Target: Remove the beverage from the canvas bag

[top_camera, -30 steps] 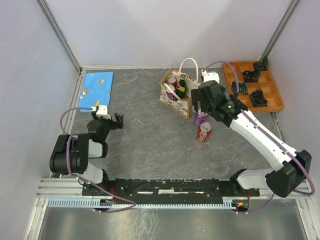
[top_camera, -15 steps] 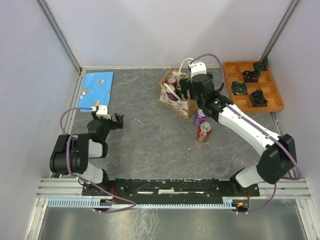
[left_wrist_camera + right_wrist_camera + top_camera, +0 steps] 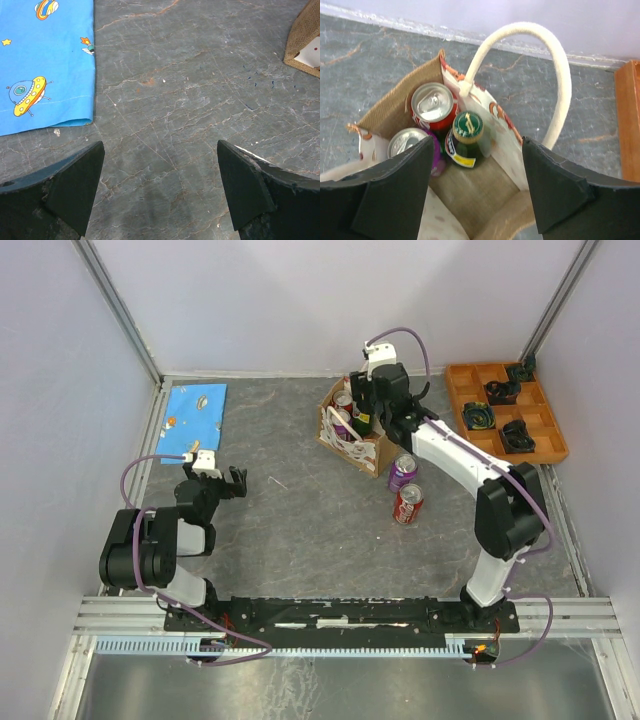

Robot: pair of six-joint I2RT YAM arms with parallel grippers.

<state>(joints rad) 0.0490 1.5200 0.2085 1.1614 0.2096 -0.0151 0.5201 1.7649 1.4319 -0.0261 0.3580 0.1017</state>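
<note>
The right gripper (image 3: 476, 155), jaws spread, hovers over the canvas bag (image 3: 385, 110); centre it on the green bottle (image 3: 467, 127), drop straight, clear of the handle (image 3: 562, 75) and red can (image 3: 432, 102).

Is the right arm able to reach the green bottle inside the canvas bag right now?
Probably yes: the right gripper is open directly above the green bottle, and the canvas bag's top is uncovered.
</note>
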